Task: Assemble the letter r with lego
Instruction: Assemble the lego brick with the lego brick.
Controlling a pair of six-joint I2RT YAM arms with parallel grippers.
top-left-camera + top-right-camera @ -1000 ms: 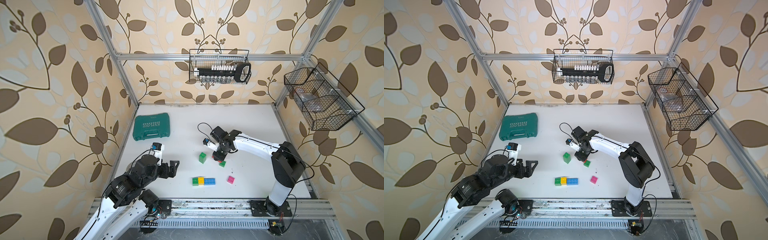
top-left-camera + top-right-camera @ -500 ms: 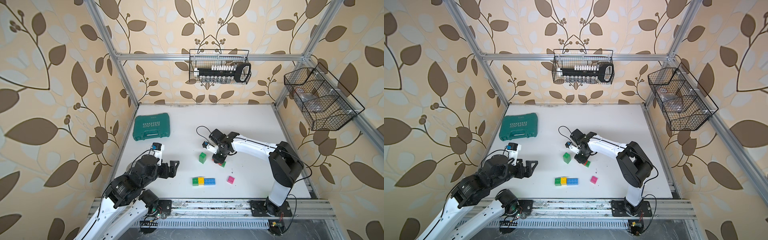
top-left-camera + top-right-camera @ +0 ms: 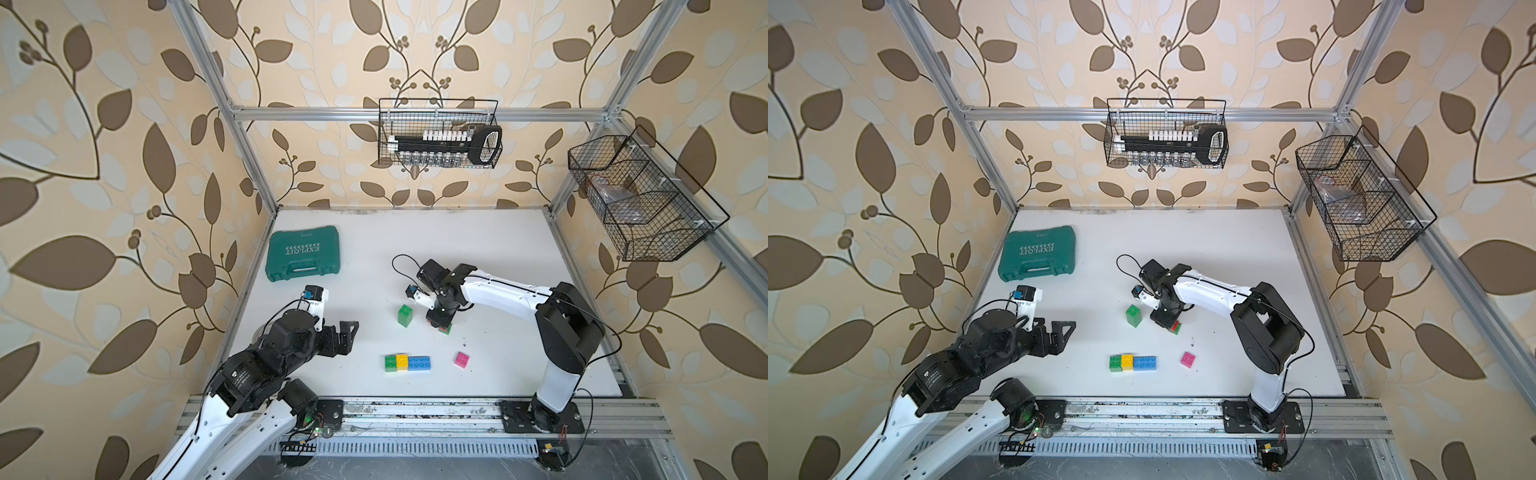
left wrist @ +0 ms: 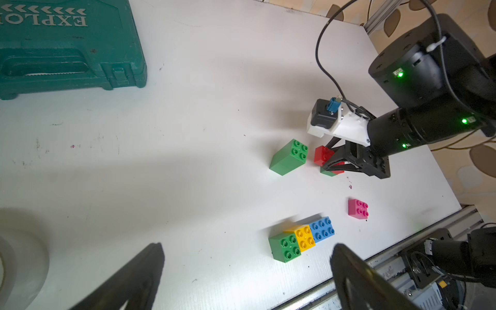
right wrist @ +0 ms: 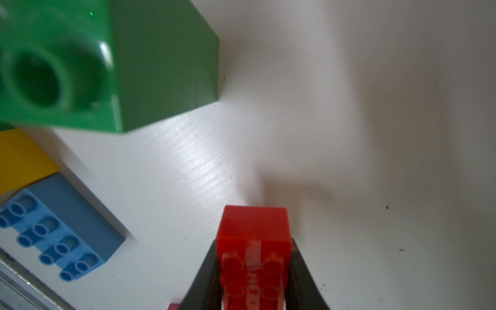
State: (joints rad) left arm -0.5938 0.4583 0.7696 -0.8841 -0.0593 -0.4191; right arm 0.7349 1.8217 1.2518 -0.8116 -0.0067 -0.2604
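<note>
My right gripper (image 5: 254, 240) is shut on a red lego brick (image 5: 255, 230), low over the table's middle (image 3: 439, 322). In the left wrist view the red brick (image 4: 323, 155) sticks out past the fingertips. A small green brick (image 4: 328, 172) lies right under them. A tall green brick (image 3: 404, 315) stands just left of this gripper. Nearer the front edge, a green (image 3: 390, 362), a yellow (image 3: 402, 361) and a blue brick (image 3: 419, 362) sit joined in a row. A pink brick (image 3: 462, 359) lies alone to their right. My left gripper (image 3: 347, 336) hangs open and empty at the front left.
A teal tool case (image 3: 303, 257) lies at the back left of the white table (image 3: 478, 241). Two wire baskets hang on the walls, one at the back (image 3: 438, 135) and one on the right (image 3: 640, 199). The metal rail (image 3: 415, 415) runs along the front edge.
The right arm's wrist has shifted slightly left while its fingertips, still holding the red brick, stayed at nearly the same spot. The left arm has not moved.
</note>
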